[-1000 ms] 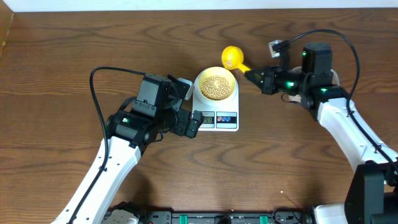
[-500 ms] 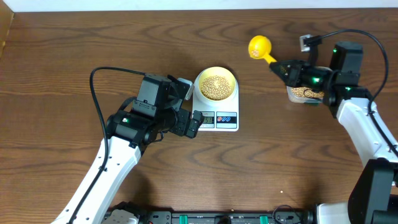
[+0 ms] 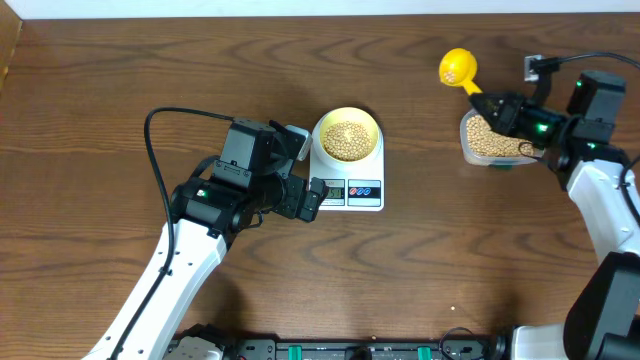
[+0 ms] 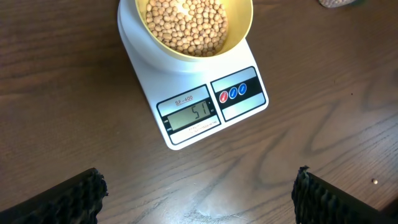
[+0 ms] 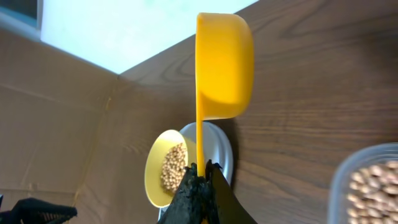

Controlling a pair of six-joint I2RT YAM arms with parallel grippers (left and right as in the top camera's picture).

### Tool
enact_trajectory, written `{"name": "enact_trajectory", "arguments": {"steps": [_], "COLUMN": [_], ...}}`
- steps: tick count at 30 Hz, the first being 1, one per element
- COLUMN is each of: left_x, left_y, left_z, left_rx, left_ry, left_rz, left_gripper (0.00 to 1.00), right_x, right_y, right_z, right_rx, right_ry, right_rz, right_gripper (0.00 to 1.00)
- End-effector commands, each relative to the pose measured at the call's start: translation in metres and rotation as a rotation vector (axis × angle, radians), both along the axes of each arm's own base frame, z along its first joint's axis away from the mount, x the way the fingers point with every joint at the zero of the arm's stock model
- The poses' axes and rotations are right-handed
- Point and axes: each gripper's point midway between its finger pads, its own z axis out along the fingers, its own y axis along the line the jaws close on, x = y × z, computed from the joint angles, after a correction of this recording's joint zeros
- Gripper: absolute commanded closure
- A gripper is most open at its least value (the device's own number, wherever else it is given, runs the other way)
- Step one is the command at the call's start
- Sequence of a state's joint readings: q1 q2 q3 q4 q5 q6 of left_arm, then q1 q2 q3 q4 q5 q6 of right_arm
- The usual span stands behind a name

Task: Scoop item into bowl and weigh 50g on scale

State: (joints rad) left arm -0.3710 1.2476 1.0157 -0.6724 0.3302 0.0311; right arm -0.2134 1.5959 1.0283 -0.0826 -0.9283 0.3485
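- Dark wood-grain table [image 3: 100, 80] seen from overhead, bearing a white kitchen scale [image 3: 372, 170] near the middle, with a pale yellow-green bowl [image 3: 348, 113] on its platform, holding a heap of tan beans [image 3: 347, 140].
- Left gripper [image 3: 303, 170] just beside the scale's left edge, spread wide, gripping nothing.
- Right gripper [image 3: 497, 106] far off to the right, pressed together on the handle of a yellow scoop [image 3: 458, 67], above a clear plastic tub [image 3: 464, 140] with more beans inside; scoop cup well apart from the bowl.
- From the left wrist: bowl of beans at the top, resting on the scale; 51 on the grey display [image 4: 189, 115], red and blue buttons [image 4: 233, 93] just beside it; black fingertips [image 4: 62, 199] in the two bottom corners, wide apart, bare wood between them.
- From the right wrist: scoop handle pinched tight at the bottom, cup upward in the frame; bowl on the scale behind it; a corner of the bean tub at lower right.
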Motion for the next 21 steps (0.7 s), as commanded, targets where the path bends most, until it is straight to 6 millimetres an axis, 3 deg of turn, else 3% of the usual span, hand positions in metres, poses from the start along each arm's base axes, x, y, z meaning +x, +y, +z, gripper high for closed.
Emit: {"name": "enact_trajectory", "arguments": {"steps": [1,9,21], "left_x": [0.001,0.001,0.001], "left_y": [0.002,0.002,0.002], "left_z": [0.0,0.0,0.0], "left_rx": [0.011,0.011,0.011], "left_ry": [-0.01,-0.01,-0.01], "left_rz": [-0.003,-0.003,-0.003], "left_gripper": [0.02,0.02,0.02], "right_x": [-0.001,-0.003,-0.012], "right_y": [-0.015,-0.045,-0.06], "right_z": [0.013,0.011,0.023], "right_rx": [-0.026,-0.015,0.185], "right_ry": [-0.065,-0.046,0.064], "right_rz": [-0.007,-0.071,-0.117], "right_gripper": [0.99,0.99,0.99]}}
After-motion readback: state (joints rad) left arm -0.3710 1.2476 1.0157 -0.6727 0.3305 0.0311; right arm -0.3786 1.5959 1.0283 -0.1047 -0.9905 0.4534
